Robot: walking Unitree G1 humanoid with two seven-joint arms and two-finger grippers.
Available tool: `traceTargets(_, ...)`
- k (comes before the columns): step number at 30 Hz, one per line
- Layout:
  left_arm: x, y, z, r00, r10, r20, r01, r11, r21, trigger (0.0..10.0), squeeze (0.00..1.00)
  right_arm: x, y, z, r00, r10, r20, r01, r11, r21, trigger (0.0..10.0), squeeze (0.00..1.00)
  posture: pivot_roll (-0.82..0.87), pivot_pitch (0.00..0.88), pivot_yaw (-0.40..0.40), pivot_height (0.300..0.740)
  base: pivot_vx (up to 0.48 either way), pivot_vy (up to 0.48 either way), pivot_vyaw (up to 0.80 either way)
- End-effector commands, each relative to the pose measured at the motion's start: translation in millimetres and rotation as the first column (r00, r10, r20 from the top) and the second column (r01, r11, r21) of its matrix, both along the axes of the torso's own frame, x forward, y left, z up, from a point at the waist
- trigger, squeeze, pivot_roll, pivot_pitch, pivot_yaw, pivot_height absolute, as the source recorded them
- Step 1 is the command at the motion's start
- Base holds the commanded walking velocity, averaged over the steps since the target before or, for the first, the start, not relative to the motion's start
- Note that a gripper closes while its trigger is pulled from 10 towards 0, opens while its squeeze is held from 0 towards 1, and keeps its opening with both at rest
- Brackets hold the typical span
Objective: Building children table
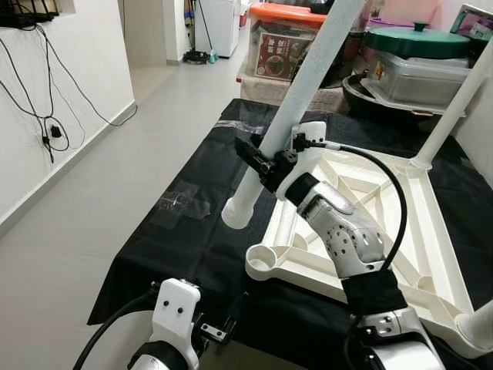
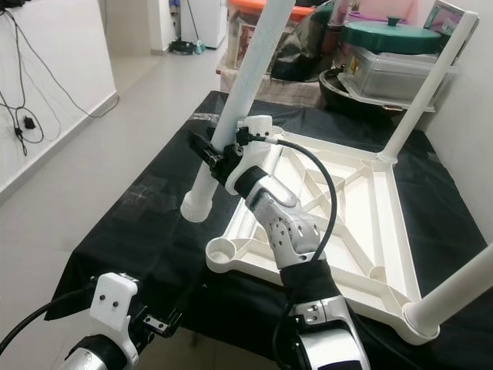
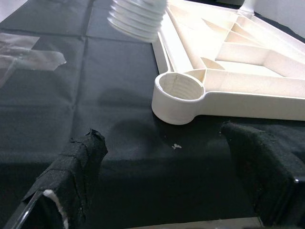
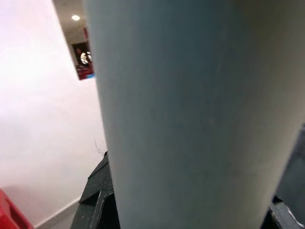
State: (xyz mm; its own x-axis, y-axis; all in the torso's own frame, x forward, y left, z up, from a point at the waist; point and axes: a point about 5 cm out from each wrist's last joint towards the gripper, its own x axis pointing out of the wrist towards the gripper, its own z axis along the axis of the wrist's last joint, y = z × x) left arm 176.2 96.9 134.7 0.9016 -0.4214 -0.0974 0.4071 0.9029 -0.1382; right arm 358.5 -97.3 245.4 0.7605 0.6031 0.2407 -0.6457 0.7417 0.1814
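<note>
An upside-down white tabletop [image 1: 370, 200] lies on a black cloth [image 1: 192, 254]. Two white legs stand in its corners, one at the far right [image 1: 454, 100] and one at the near right [image 1: 477, 324]. My right gripper [image 1: 258, 158] is shut on a third white leg [image 1: 304, 85], which it holds tilted above the cloth. That leg's threaded end [image 3: 138, 19] hangs just left of the tabletop, short of the open corner socket [image 3: 178, 95]. My left gripper [image 1: 219, 331] stays low at the cloth's near edge, its taped fingers [image 3: 71, 176] open and holding nothing.
Behind the cloth stand an orange-lidded storage box [image 1: 285, 42] and a green-lidded pot on a tub [image 1: 416, 46]. A white wall with hanging cables [image 1: 46, 116] runs along the left, with bare floor [image 1: 100, 208] between it and the cloth. Clear tape [image 1: 181, 204] sits on the cloth.
</note>
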Motion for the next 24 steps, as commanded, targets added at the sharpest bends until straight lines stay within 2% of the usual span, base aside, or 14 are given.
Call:
traceTargets(1,-2.5,-1.5,2.0,1.0,0.007,0.0,-0.007,1.0,0.011,10.0,0.0,3.7,-8.4,7.4,0.999,-0.01,0.035,0.011,1.0,-0.005,10.0,0.0,0.12,0.139,-0.09,0.74,0.0,0.0,0.0)
traceTargets(3,-5.6,-1.3,4.7,1.0,0.021,-0.002,-0.021,1.0,0.011,10.0,0.0,6.1,-17.0,2.3,0.999,0.044,0.021,-0.044,0.998,-0.033,10.0,0.0,0.13,0.163,-0.091,0.74,0.0,0.0,0.0)
traceTargets(6,-7.0,-0.8,5.6,1.0,0.027,-0.005,-0.027,1.0,0.006,10.0,0.0,5.5,-19.8,0.4,0.995,0.101,0.007,-0.101,0.994,-0.032,10.0,0.0,0.13,0.17,-0.092,0.74,0.0,0.0,0.0)
traceTargets(8,-11.2,-0.3,7.9,1.0,0.028,-0.013,-0.028,1.0,0.0,10.0,0.0,6.2,-28.4,1.6,0.982,0.191,-0.008,-0.191,0.982,-0.004,10.0,0.0,0.13,0.194,-0.087,0.74,0.0,0.0,0.0)
traceTargets(9,-11.2,-0.3,7.9,1.0,0.028,-0.013,-0.028,1.0,0.0,10.0,0.0,6.2,-28.4,1.6,0.982,0.191,-0.008,-0.191,0.982,-0.004,10.0,0.0,0.13,0.194,-0.087,0.74,0.0,0.0,0.0)
traceTargets(12,-18.6,-0.4,10.9,1.0,0.007,-0.03,-0.007,1.0,-0.005,10.0,0.0,5.1,-35.1,9.2,0.945,0.327,0.004,-0.326,0.943,0.07,10.0,0.0,0.14,0.217,-0.086,0.74,0.0,0.0,0.0)
traceTargets(14,-18.6,-0.4,10.9,1.0,0.007,-0.03,-0.007,1.0,-0.005,10.0,0.0,5.1,-35.1,9.2,0.945,0.327,0.004,-0.326,0.943,0.07,10.0,0.0,0.14,0.217,-0.086,0.74,0.0,0.0,0.0)
traceTargets(16,-23.8,-1.2,13.4,0.999,-0.015,-0.038,0.014,1.0,-0.009,10.0,0.0,0.5,-32.9,9.7,0.898,0.44,0.003,-0.439,0.895,0.075,10.0,0.0,0.15,0.241,-0.079,0.74,0.0,0.0,0.0)
traceTargets(17,-23.8,-1.2,13.4,0.999,-0.015,-0.038,0.014,1.0,-0.009,10.0,0.0,0.5,-32.9,9.7,0.898,0.44,0.003,-0.439,0.895,0.075,10.0,0.0,0.15,0.241,-0.079,0.74,0.0,0.0,0.0)
traceTargets(19,-27.6,-2.0,15.4,0.999,-0.018,-0.046,0.018,1.0,-0.014,10.0,0.0,-2.0,-29.6,7.6,0.857,0.515,-0.003,-0.513,0.855,0.067,10.0,0.0,0.15,0.258,-0.077,0.74,0.0,0.0,0.0)
traceTargets(20,-27.6,-2.0,15.4,0.999,-0.018,-0.046,0.018,1.0,-0.014,10.0,0.0,-2.0,-29.6,7.6,0.857,0.515,-0.003,-0.513,0.855,0.067,10.0,0.0,0.15,0.258,-0.077,0.74,0.0,0.0,0.0)
traceTargets(22,-30.7,-1.7,17.2,0.998,-0.014,-0.054,0.013,1.0,-0.017,10.0,0.0,-6.0,-25.4,5.6,0.809,0.588,0.001,-0.587,0.808,0.054,10.0,0.0,0.16,0.27,-0.079,0.74,0.0,0.0,0.0)
traceTargets(23,-30.7,-1.7,17.2,0.998,-0.014,-0.054,0.013,1.0,-0.017,10.0,0.0,-6.0,-25.4,5.6,0.809,0.588,0.001,-0.587,0.808,0.054,10.0,0.0,0.16,0.27,-0.079,0.74,0.0,0.0,0.0)
traceTargets(24,-32.3,-1.2,17.8,0.998,-0.011,-0.061,0.01,1.0,-0.018,10.0,0.0,-7.8,-24.2,4.9,0.781,0.625,0.003,-0.624,0.779,0.058,10.0,0.0,0.16,0.276,-0.08,0.74,0.0,0.0,0.0)
